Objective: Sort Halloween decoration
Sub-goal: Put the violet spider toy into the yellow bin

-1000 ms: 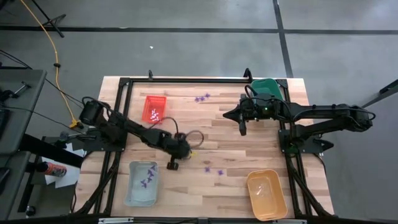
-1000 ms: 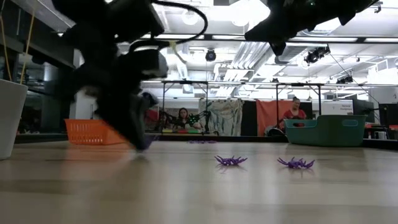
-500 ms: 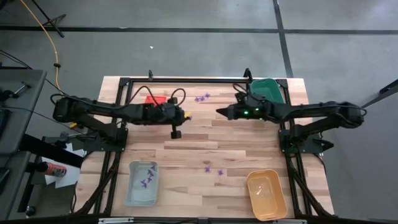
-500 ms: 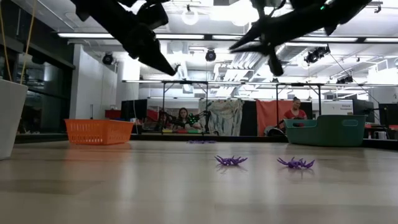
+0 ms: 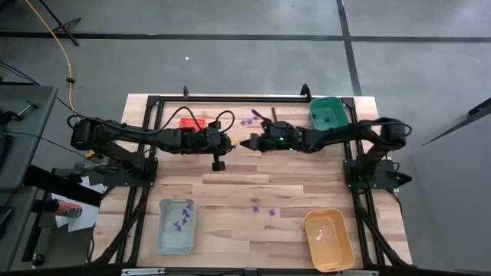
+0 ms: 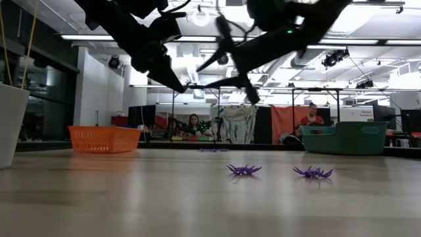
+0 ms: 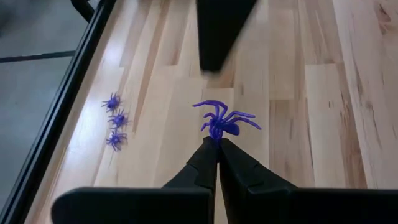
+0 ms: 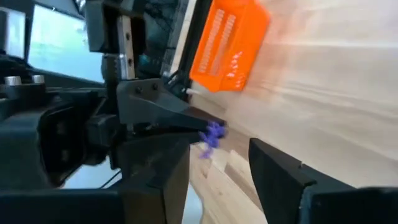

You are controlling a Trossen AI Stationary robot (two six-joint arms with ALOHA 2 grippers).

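Pinching a small purple plastic spider (image 7: 219, 121) at its fingertips, the left gripper (image 7: 217, 144) hangs raised above the wooden table (image 5: 307, 184), arm outstretched. The right gripper (image 8: 217, 163), fingers spread, faces it closely.

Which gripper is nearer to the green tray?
Right. The right gripper is mid-table, the green tray behind it near its arm's base; the left gripper lies just beyond, holding a purple spider.

The wooden table (image 5: 291, 176) carries four trays and scattered purple spiders (image 5: 262, 208).
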